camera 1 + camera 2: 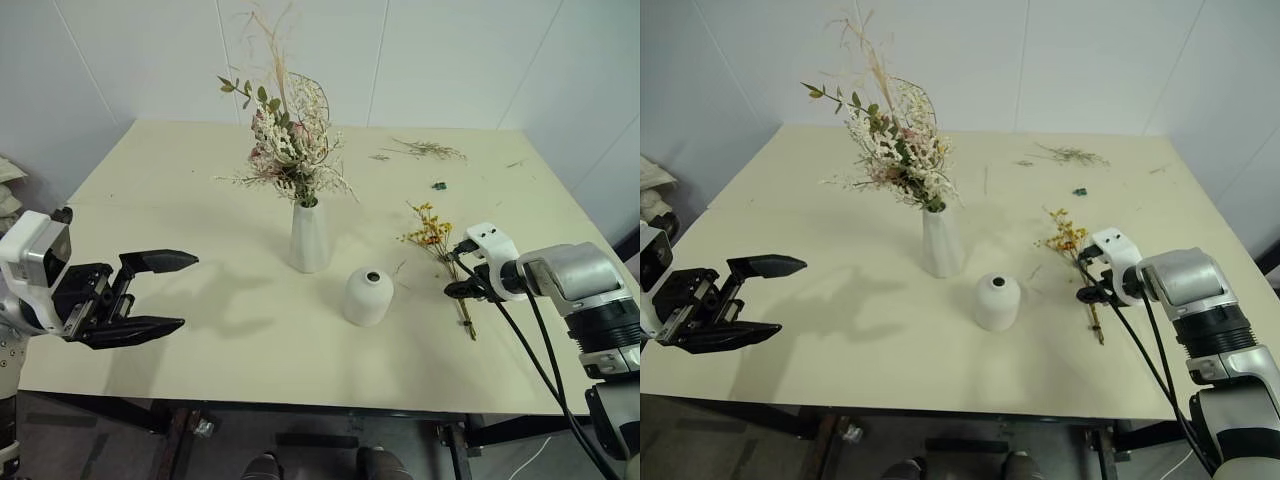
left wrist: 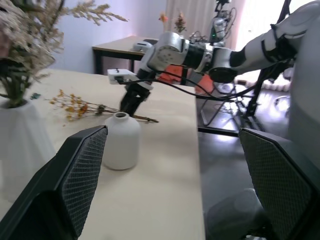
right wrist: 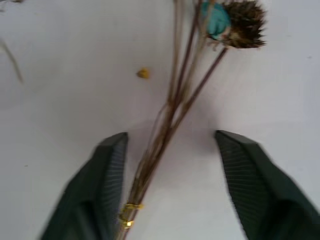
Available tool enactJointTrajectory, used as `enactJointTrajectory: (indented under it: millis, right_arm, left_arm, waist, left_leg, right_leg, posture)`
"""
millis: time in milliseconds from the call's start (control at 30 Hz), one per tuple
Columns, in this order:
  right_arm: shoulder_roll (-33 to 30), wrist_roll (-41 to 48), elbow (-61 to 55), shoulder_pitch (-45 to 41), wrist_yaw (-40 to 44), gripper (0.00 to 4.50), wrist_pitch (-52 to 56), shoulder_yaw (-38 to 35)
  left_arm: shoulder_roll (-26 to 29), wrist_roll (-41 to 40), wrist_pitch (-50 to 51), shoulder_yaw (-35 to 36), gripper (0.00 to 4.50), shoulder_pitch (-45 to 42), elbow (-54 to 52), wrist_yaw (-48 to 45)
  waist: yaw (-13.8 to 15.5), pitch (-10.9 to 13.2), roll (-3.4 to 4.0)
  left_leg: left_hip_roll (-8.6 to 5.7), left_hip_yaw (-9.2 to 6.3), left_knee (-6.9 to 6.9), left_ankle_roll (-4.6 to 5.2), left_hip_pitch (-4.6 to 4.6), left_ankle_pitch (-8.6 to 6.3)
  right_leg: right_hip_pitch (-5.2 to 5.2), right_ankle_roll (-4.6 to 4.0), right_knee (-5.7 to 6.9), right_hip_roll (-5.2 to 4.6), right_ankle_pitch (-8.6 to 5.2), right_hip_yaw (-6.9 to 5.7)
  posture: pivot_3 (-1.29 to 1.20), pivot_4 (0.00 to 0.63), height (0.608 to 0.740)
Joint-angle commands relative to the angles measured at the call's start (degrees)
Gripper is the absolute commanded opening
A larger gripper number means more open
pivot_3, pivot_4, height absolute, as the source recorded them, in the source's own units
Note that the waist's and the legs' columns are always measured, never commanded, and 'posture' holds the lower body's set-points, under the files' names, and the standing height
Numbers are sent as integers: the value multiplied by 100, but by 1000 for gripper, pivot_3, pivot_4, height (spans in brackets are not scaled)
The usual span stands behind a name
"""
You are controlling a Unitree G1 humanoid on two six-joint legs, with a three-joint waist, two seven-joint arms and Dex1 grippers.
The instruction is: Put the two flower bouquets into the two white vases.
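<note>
Right gripper (image 3: pixel 167 175) straddles the yellow bouquet's (image 1: pixel 436 238) thin stems near the table's (image 1: pixel 180 170) right edge, jaws parted, not yet clamped. Close squarely on the bundled stems before lifting toward the short vase (image 1: pixel 368 296); left gripper (image 1: pixel 150 293) waits open.

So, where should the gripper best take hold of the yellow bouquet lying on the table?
Probably at the thin brown stems, coming from above. The yellow bouquet lies flat on the table, its stems bundled narrow; the right gripper already straddles them, fingers apart.
</note>
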Motion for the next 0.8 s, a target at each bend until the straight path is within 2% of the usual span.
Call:
enactJointTrajectory:
  millis: [33, 167, 200, 333, 467, 533, 633, 800]
  right_arm:
    - [2, -30, -209, 161, -216, 1577, 97, -310]
    - [207, 34, -434, 313, -522, 250, 65, -871]
    - [290, 79, -554, 387, -636, 52, 68, -1119]
    - [626, 252, -1290, 785, -1043, 52, -111, -2123]
    - [1086, 352, -1881, 1188, -1384, 52, -1361, -2968]
    - [1277, 408, -2082, 1335, -1467, 52, -1818, -3154]
    - [1868, 491, -2540, 1651, -1694, 52, -3272, -3550]
    - [2666, 1125, -3248, 1903, -1380, 52, -4649, -3555]
  left_arm:
    - [-16, -8, -180, 94, 4500, -176, 4, 81]
    - [15, 19, -186, -17, 4500, -298, 124, 93]
    - [24, 41, -181, -77, 4500, -344, 171, 78]
    - [14, 124, -155, -371, 4500, -610, 348, 18]
    - [10, 183, -139, -595, 4500, -871, 555, -95]
    - [-4, 215, -150, -666, 4500, -960, 645, -155]
    - [-90, 258, -121, -876, 4500, -1217, 787, -239]
    - [-144, 367, -149, -1089, 4500, -1508, 1018, -415]
  waist:
    - [-2, 0, 0]
    - [-7, 0, 0]
    - [-8, 0, 0]
    - [-5, 0, 0]
    - [-33, 0, 0]
    - [-45, 0, 0]
    - [-47, 0, 0]
    - [-107, 0, 1]
  left_leg:
    - [0, 0, 0, 0, 0, 0]
    - [0, 0, -2, 0, 0, 0]
    - [0, 0, -2, 0, 0, 0]
    - [0, 0, -10, 0, -1, 0]
    - [0, 1, -17, 0, 0, 0]
    - [2, 1, -23, 0, 3, 0]
    - [3, 0, -31, 0, 5, 1]
    - [5, 0, -32, -3, 7, 3]
  right_leg:
    - [0, 0, -1, 0, 0, 0]
    - [0, 1, -1, 1, 0, 0]
    - [-1, 1, -1, 1, 0, 0]
    - [-4, 1, 1, 1, 0, -1]
    - [-5, 3, 0, 1, 1, -1]
    - [-7, 3, 0, 2, 1, -1]
    - [-7, 3, 1, 3, 0, -2]
    - [-8, 3, 7, 3, 0, -2]
  posture:
    - [0, 150, 740]
    - [0, 150, 740]
    - [0, 150, 740]
    - [0, 150, 740]
    - [0, 150, 740]
    - [0, 150, 740]
    - [0, 150, 740]
    - [0, 150, 740]
